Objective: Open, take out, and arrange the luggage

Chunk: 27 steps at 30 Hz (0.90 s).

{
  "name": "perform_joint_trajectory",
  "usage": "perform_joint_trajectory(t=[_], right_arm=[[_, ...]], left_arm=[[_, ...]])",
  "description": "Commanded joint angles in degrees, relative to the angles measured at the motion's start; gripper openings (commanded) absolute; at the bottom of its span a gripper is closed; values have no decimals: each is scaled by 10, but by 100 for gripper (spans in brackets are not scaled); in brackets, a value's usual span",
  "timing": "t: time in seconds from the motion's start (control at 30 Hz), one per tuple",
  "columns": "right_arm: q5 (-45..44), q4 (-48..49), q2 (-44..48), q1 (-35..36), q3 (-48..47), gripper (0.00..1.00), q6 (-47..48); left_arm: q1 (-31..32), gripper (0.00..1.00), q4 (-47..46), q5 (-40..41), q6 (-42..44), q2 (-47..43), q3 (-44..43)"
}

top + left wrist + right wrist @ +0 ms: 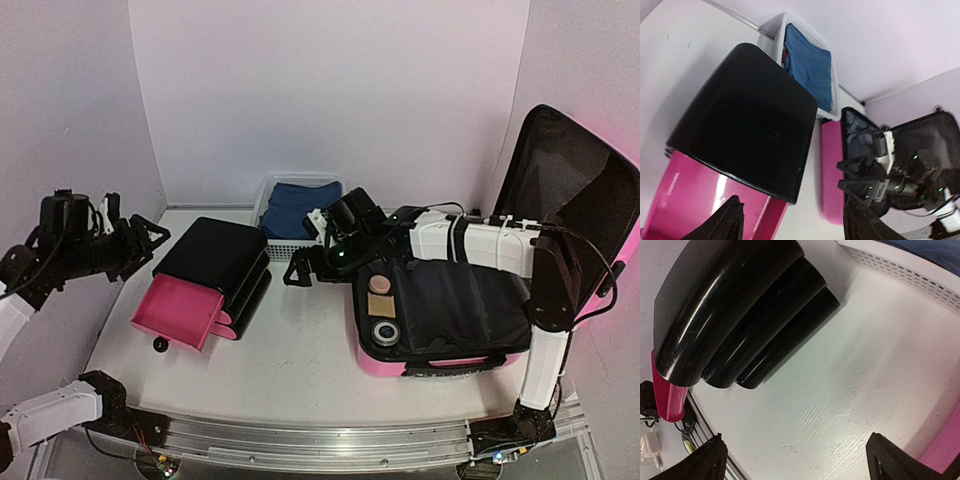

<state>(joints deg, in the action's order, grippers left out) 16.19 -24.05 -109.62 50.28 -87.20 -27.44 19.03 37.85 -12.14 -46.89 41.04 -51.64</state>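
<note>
Locate the luggage [372,360] first: it lies open, base flat on the table, lid standing upright at its right side. The black lining faces up, and a round tan item [379,285] and a ring-shaped item [385,330] rest in the base near the left rim.

Right gripper [300,268]: the arm reaches across the open base, and the jaws are just outside the luggage's left rim, over bare table. In the right wrist view the right gripper [796,440] has its fingers spread wide with nothing between them; only a strip of the pink shell [945,450] shows at the lower right corner.

Left gripper [150,245]: it hangs well apart from the luggage, on the far side of the drawer unit [205,275], whose pink drawer stands pulled out. In the left wrist view the left gripper [795,215] has its fingers parted and holds nothing; the luggage [831,170] shows beyond the drawer unit.

The white basket [285,250] holding blue cloth [305,205] sits beside the luggage's rear left corner.
</note>
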Motion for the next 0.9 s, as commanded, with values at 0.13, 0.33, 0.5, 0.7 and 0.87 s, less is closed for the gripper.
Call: perform_joint_trajectory(t=[0.13, 0.33, 0.5, 0.7, 0.87], right_arm=[[-20, -47, -40, 70, -97, 98, 94], [-69, -60, -51, 161, -110, 98, 195], [-58, -82, -74, 216, -136, 95, 242], [23, -75, -115, 267, -188, 73, 269], [-57, -54, -187, 292, -262, 64, 269]], left_arm=[[-37, 64, 258, 41, 234, 129, -141], [-218, 68, 164, -106, 297, 171, -135], [-263, 71, 23, -216, 274, 253, -144], [-264, 66, -7, -195, 289, 387, -200], [-263, 60, -18, -227, 286, 431, -200]])
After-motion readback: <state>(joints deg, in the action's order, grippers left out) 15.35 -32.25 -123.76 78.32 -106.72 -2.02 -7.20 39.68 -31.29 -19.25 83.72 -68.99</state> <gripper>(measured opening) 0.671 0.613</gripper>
